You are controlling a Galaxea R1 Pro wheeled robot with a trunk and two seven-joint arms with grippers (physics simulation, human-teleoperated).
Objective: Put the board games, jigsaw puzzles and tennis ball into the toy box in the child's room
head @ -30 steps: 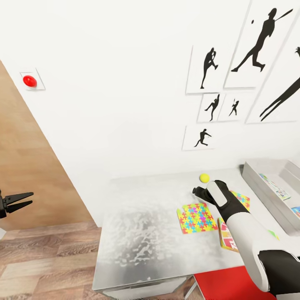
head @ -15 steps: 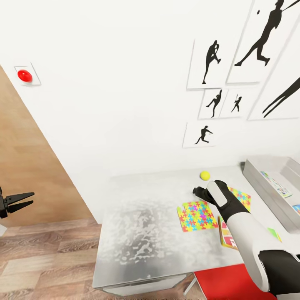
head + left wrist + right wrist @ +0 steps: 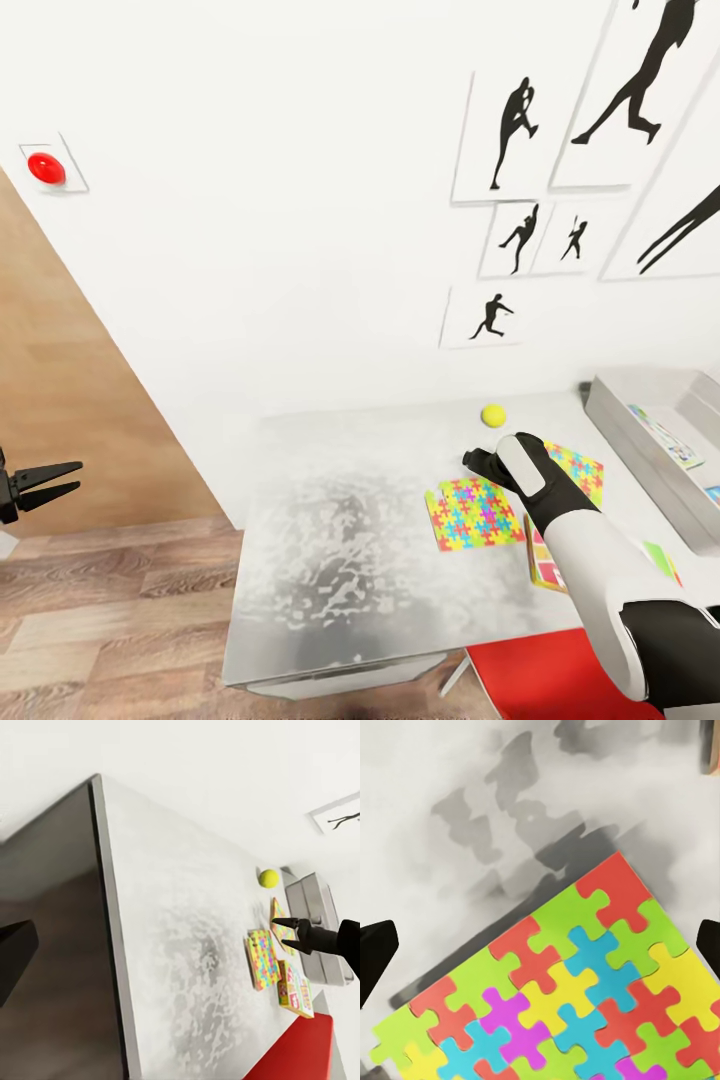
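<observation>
On the grey table (image 3: 340, 560) a yellow tennis ball (image 3: 493, 414) lies near the wall. A bright jigsaw puzzle (image 3: 470, 515) lies flat in front of it, with a second puzzle (image 3: 578, 468) to its right, partly behind my right arm. A board game (image 3: 543, 562) pokes out beside that arm. The grey toy box (image 3: 640, 455) stands at the table's right end. My right gripper (image 3: 474, 460) hovers open above the first puzzle's (image 3: 585, 997) far edge; the left wrist view shows it (image 3: 289, 925) with fingers spread. My left gripper (image 3: 76, 477) hangs open over the floor, left of the table.
The white wall behind the table carries black silhouette posters (image 3: 520, 130) and a red button (image 3: 46, 167). Flat printed items (image 3: 662, 437) lie inside the toy box. A red surface (image 3: 550, 680) shows under the table's near right corner. Wooden floor (image 3: 110, 620) lies to the left.
The whole picture has shifted a little, so the camera moved. My right gripper stays over the puzzle's far edge, and the left gripper has not moved.
</observation>
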